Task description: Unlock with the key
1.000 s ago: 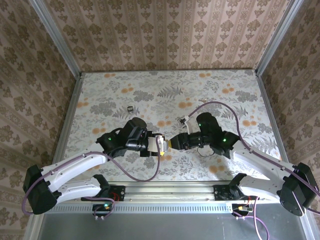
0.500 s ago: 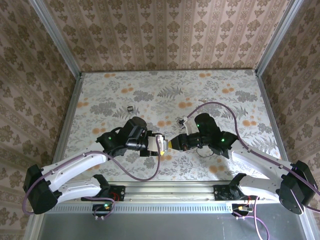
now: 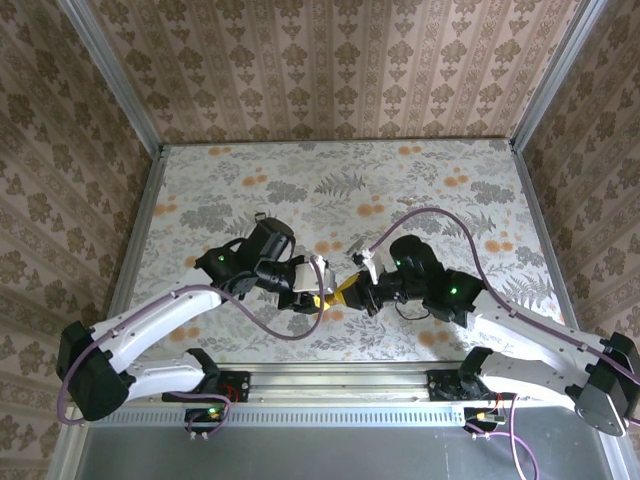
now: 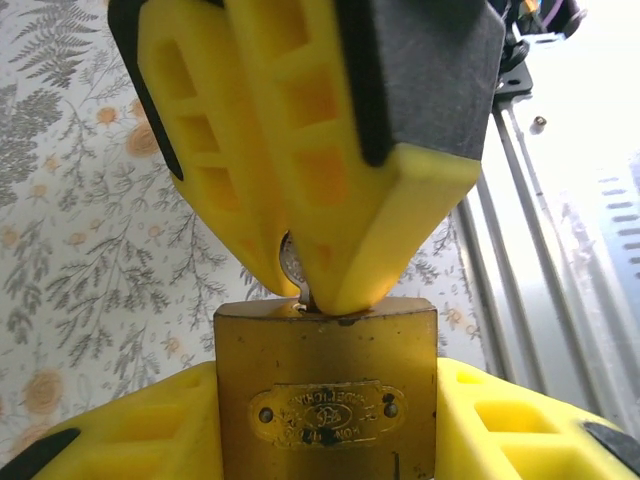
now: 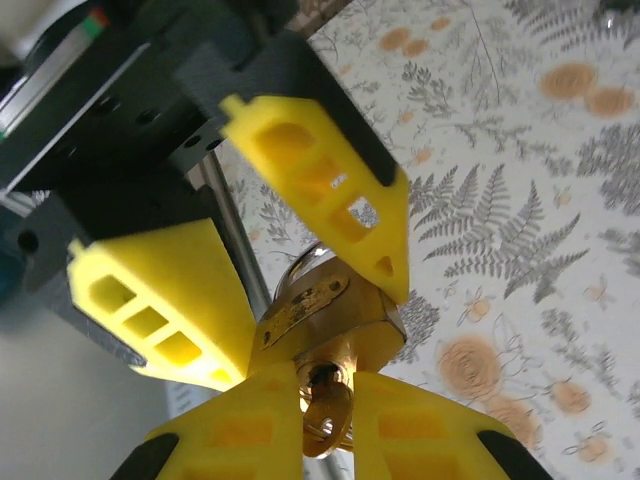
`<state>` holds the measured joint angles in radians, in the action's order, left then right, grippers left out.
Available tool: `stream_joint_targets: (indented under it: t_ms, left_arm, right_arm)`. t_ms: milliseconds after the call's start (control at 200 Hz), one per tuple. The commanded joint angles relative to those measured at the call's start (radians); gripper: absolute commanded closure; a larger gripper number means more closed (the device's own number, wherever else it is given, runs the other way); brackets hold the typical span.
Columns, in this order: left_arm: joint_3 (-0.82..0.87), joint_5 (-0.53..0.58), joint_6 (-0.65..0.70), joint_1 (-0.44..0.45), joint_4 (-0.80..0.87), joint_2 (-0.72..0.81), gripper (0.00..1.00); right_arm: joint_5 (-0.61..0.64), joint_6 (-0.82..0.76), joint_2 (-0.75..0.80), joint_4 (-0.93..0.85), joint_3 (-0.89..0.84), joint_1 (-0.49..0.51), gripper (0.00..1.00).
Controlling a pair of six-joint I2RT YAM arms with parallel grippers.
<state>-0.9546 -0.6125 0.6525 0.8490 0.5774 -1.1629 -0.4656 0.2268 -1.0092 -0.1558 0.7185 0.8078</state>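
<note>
1. Top external view: coming in from the lower left of the frame, the left gripper (image 3: 312, 287) meets the right gripper (image 3: 347, 291) tip to tip just below the centre, over the floral tabletop (image 3: 430, 180).
2. Left wrist view: at the lower left and lower right, the left gripper's yellow fingers (image 4: 120, 430) clamp the brass padlock (image 4: 325, 395) by its two sides, bottom centre.
3. From the top of that frame the right gripper's fingers (image 4: 390, 200) come down pressed together on the key (image 4: 291, 268). Only a silver sliver of it shows between their tips, touching the padlock's upper face.
4. Right wrist view: the padlock sits mid-frame with its silver shackle (image 5: 298, 265) pointing away. At the bottom centre the key's head is pinched between the right gripper's fingers, at the keyhole end.
</note>
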Motion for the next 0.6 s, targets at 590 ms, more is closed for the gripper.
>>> stream_joint_targets:
  t_ms: [590]
  left_arm:
    - [-0.099,-0.265,-0.068,-0.079,-0.012,-0.041,1.00]
  right_arm:
    - [0.183,-0.790,0.102,0.001,-0.060,0.165,1.00]
